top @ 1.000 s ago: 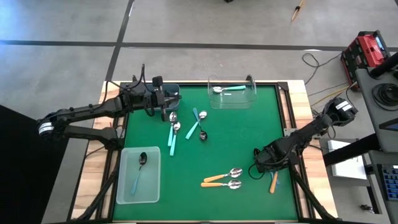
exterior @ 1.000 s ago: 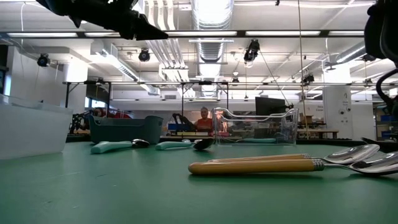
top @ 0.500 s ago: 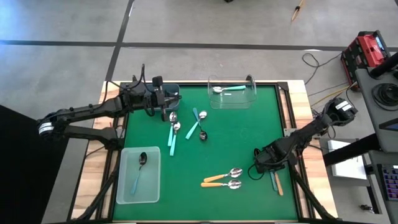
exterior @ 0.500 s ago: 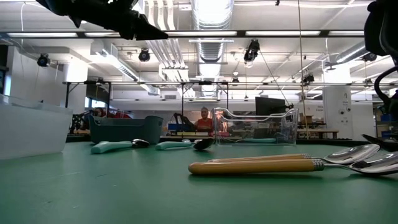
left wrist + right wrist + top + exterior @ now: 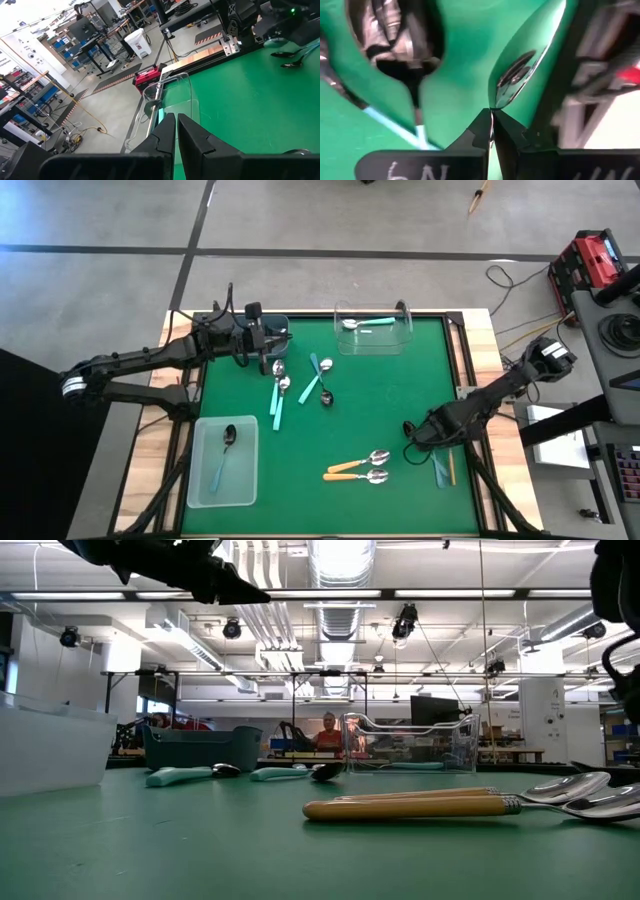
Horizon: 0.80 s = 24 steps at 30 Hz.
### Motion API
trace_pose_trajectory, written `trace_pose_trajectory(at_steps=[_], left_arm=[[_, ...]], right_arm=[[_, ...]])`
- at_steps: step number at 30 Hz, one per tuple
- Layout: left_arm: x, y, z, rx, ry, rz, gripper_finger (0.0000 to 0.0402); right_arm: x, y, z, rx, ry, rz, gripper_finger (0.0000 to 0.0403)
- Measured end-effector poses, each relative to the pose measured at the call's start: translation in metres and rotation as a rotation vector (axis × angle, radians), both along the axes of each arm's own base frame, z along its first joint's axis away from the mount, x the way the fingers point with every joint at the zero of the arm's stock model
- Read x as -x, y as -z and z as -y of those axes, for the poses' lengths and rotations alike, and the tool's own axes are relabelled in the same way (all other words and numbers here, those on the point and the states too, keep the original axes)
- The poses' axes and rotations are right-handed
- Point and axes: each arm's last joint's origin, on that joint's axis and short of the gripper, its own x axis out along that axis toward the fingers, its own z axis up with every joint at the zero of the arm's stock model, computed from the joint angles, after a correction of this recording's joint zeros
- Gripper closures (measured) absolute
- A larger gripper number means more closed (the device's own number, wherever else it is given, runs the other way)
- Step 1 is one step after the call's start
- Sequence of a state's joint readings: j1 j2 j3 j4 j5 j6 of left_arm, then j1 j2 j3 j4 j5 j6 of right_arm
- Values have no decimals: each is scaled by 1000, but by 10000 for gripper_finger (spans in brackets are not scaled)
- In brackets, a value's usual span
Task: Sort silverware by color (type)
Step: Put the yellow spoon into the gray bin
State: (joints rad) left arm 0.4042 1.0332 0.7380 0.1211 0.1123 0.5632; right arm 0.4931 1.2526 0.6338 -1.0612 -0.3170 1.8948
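Left gripper [image 5: 262, 340] hangs over the far-left corner of the green mat [image 5: 400, 390], fingers [image 5: 165, 131] pinched narrow on nothing. On the mat's near-left corner a clear tray [image 5: 245, 490] holds a dark-bowled spoon [image 5: 224, 455], teal-handled spoons [image 5: 290, 385] lie scattered left of the mat's centre, and two orange-handled spoons [image 5: 357, 470] sit side by side near its front edge. Right gripper [image 5: 413, 431] is low near the mat's right edge, fingers narrow, tips at a silver bowl [image 5: 520, 75]; can't tell if they grip it.
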Motion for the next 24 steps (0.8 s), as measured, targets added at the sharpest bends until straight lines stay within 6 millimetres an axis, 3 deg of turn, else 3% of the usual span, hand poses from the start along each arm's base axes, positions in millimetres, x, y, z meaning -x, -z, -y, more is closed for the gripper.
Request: trace_pose_trajectory(at_steps=[8, 16, 24], left_arm=[[0, 0, 0, 0, 1, 1, 400], [0, 0, 0, 0, 1, 3, 400], [0, -1, 0, 1, 2, 7, 400]], right_arm=[[-13, -24, -4, 47, -40, 83, 395], [-38, -55, 1, 188, -110, 339, 395], [-78, -89, 21, 348, -259, 657, 395]])
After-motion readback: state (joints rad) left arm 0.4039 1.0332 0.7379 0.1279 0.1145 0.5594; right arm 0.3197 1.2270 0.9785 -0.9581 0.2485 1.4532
